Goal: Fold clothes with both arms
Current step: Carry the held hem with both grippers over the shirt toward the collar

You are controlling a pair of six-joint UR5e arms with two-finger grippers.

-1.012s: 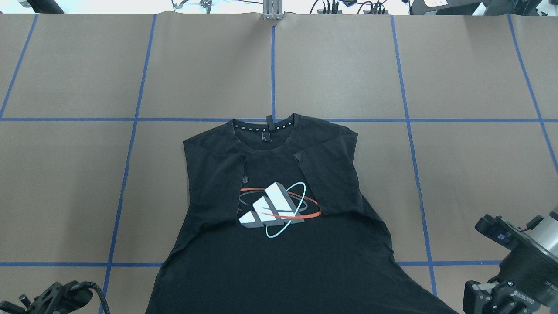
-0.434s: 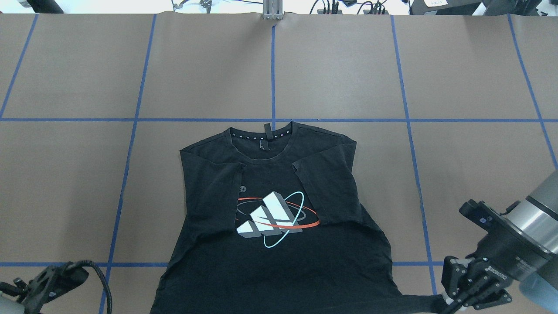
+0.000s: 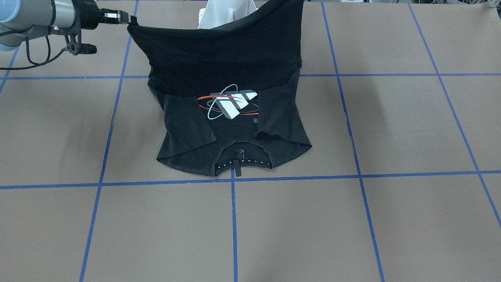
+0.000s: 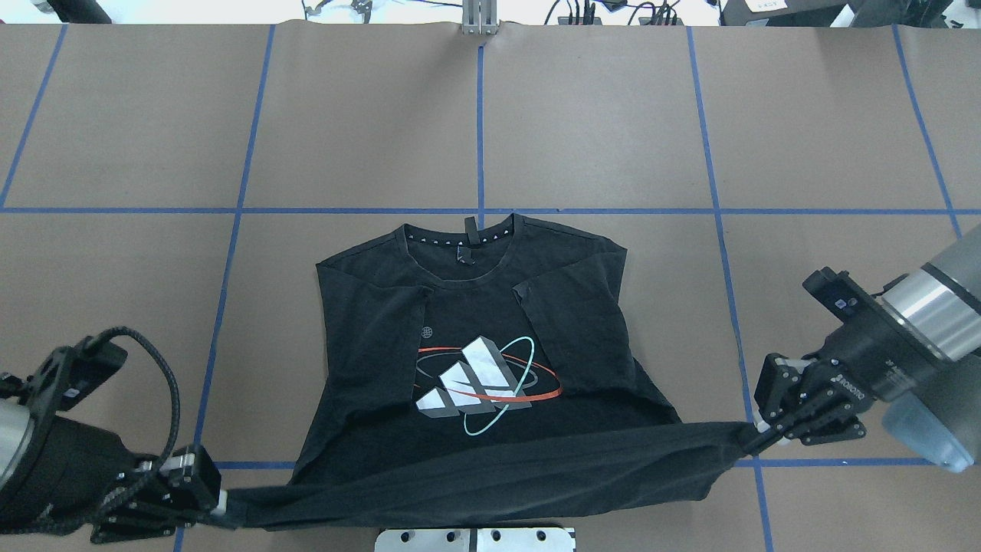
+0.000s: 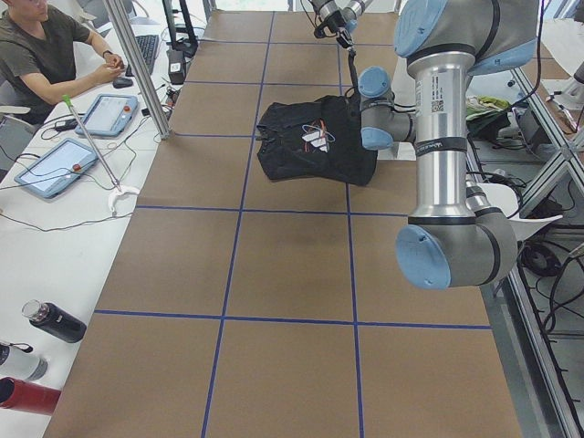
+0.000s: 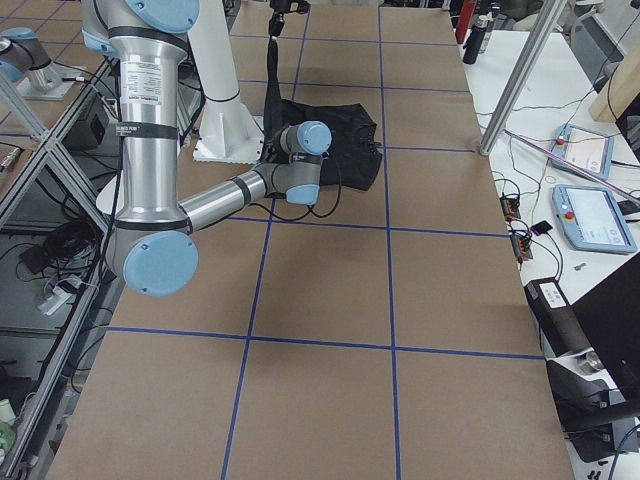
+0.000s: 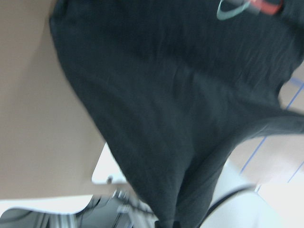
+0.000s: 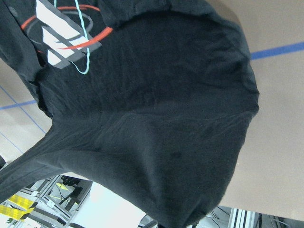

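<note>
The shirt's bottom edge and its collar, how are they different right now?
The bottom edge hangs up off the table, pulled taut; the collar lies flat on the table. The left gripper and right gripper each pinch a corner of the bottom edge; nothing touches the collar. Both are the same black cloth.

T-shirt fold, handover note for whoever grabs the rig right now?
Left gripper: shut on one corner of the T-shirt hem.
Right gripper: shut on the other corner.
Hem is lifted, stretched between them; collar end lies flat on the table, logo up.
Done: both sleeves folded in.
Left: likely carry hem over to the collar, release, then further folds.
</note>
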